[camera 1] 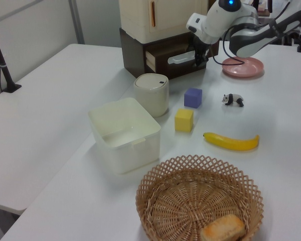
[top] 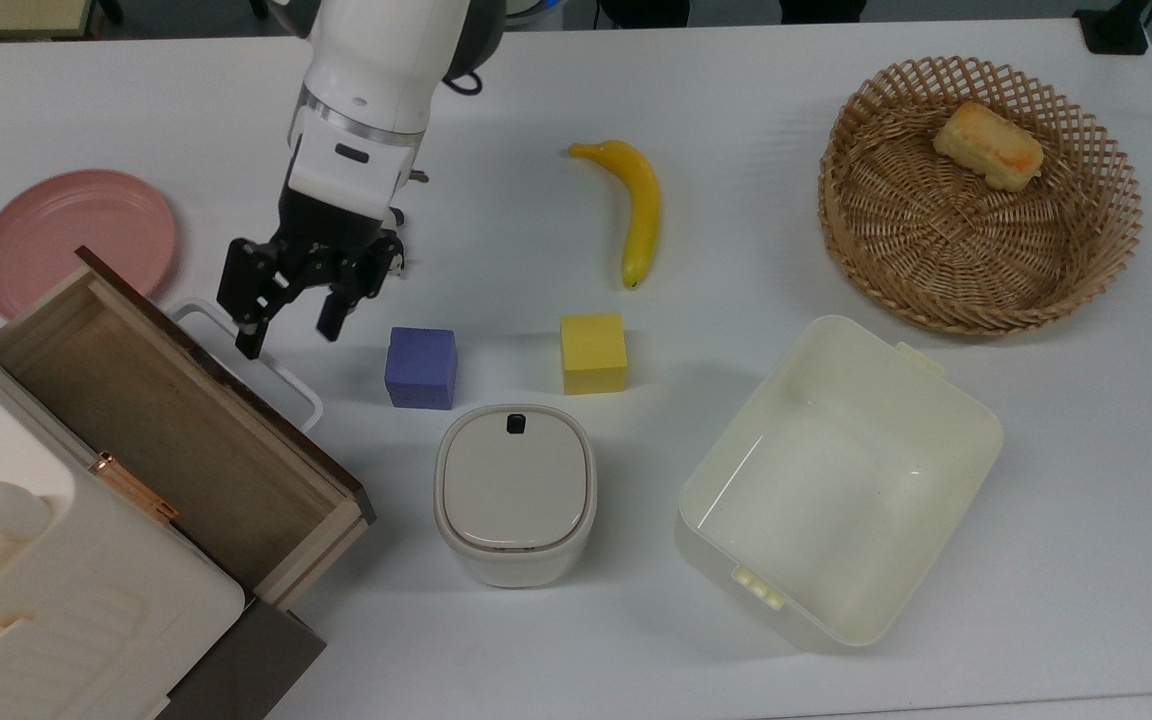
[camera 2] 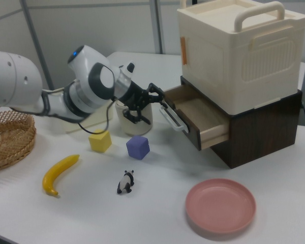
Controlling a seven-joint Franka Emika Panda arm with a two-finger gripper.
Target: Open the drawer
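Jutting drawer (top: 176, 430), handle (top: 266, 365) toward purple cube (top: 421, 367)

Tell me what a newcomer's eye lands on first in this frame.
Probably the white robot arm reaching in from the top view's upper left, its gripper open just beside the white loop handle of the drawer, which stands pulled out of the dark brown cabinet. Next, the wicker basket holding a piece of bread at the top view's upper right.
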